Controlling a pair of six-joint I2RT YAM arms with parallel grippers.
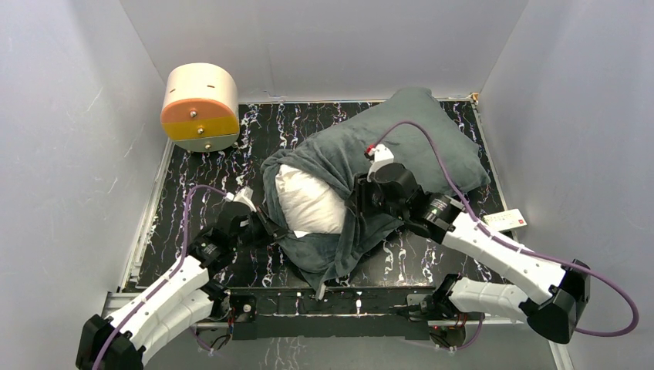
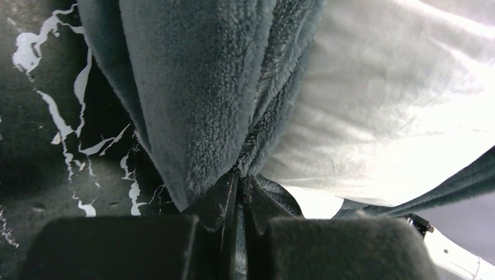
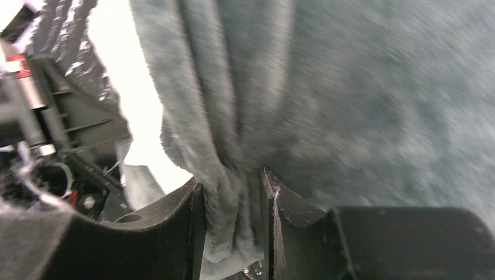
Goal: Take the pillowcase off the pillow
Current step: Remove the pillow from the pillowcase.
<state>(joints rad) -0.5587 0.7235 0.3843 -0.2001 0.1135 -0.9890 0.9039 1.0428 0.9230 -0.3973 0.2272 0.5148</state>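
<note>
White walls [image 1: 324, 38] box in a black table [image 1: 208, 162] veined with white. From the lower left of the overhead view the left arm [image 1: 166, 289] reaches up and to the right, low over the table, its wrist turned towards the middle. The left gripper [image 2: 239, 184] is clamped tight on the rim of the pillowcase [image 1: 416, 139], with plush fabric pinched between its fingers. The right arm [image 1: 501, 250] starts at the lower right, folds at the elbow and stretches leftwards across the lower edge of the pillowcase. The right gripper [image 3: 232, 186] has its jaws partly apart, with a fold of grey-green fabric lying between them, not squeezed flat; that wrist view is blurred.

The pillowcase lies slantwise from the middle of the frame to the upper right, grey-green side up, its top corner at the table's far edge. Its mouth faces the lower left, where the pillow [image 1: 308, 202] bulges out white between the two grippers. Bare table shows along the left side and the near edge; on the right the pillowcase lies close to the table's edge.

Counted: two arms, one pillow, one pillowcase, one cream-and-orange cylinder [image 1: 200, 108] at the upper left, well apart from the pillowcase, and one small white card [image 1: 505, 220] at the right edge beside the right arm
</note>
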